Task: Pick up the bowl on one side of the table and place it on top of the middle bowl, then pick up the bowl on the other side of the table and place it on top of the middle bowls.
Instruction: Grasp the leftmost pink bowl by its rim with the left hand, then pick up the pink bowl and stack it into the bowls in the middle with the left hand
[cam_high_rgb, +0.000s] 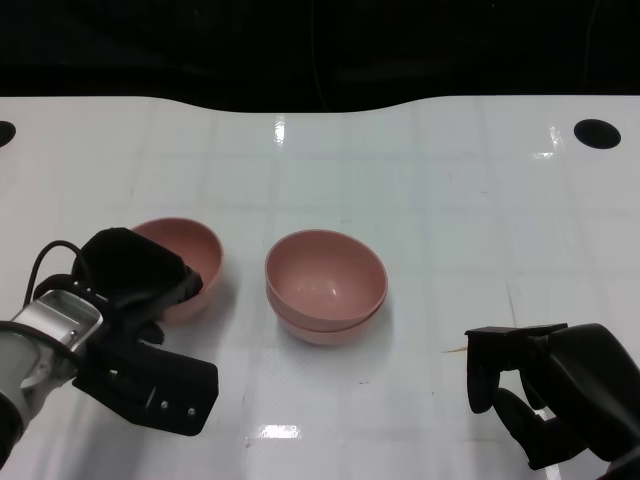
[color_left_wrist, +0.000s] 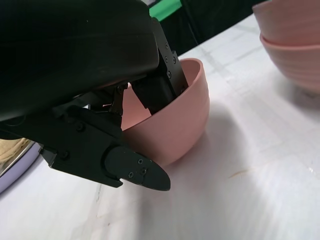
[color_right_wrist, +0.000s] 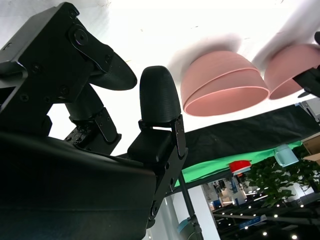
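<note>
Surface: glossy white table (cam_high_rgb: 440, 210) with faint grid lines and glare patches; a dark round hole (cam_high_rgb: 597, 133) near the far right corner, black backdrop beyond the far edge.

Middle of table: stacked pink bowls (cam_high_rgb: 326, 285), one nested in the other, upright.

Left of the stack, apart from it: a single pink bowl (cam_high_rgb: 195, 258), tilted. The left hand (cam_high_rgb: 135, 300) is closing on its near rim. The left wrist view shows what the head view hides: fingers (color_left_wrist: 162, 85) reach inside the bowl, and another finger (color_left_wrist: 135, 170) is outside, still apart from the outer wall, so the rim is between them but not yet pinched. The stack's side shows at that picture's corner.

Right hand (cam_high_rgb: 545, 385) sits at the near right, well apart from the bowls, empty. The right wrist view shows its fingers (color_right_wrist: 159, 95) closed with nothing between them.

Both wrist views show a green cloth (color_right_wrist: 220, 167) beyond the black drape; only the right one shows foliage (color_right_wrist: 280, 180) and ceiling lights.
</note>
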